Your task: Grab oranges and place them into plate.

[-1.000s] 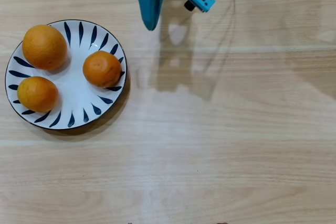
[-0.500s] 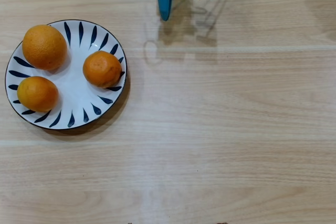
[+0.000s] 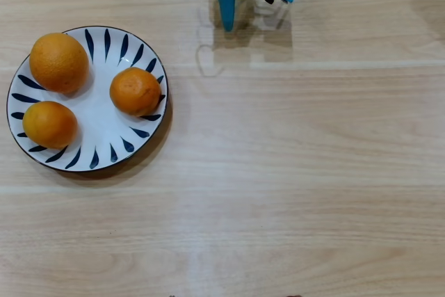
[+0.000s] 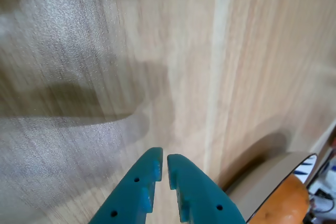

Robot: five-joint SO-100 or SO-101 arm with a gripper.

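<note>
Teal gripper (image 3: 228,24) hangs nearly closed and empty, well apart from the plate (image 3: 97,145).

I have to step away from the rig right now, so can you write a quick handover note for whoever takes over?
Gripper: empty, fingers nearly together, up by the top edge of the table in the overhead view, well clear of the plate.
Oranges: all three sit on the plate: a larger one upper left, one lower left, one to the right.
Done: no orange shows on the bare table.
Left: nothing visible to pick up; the arm only needs parking.
</note>
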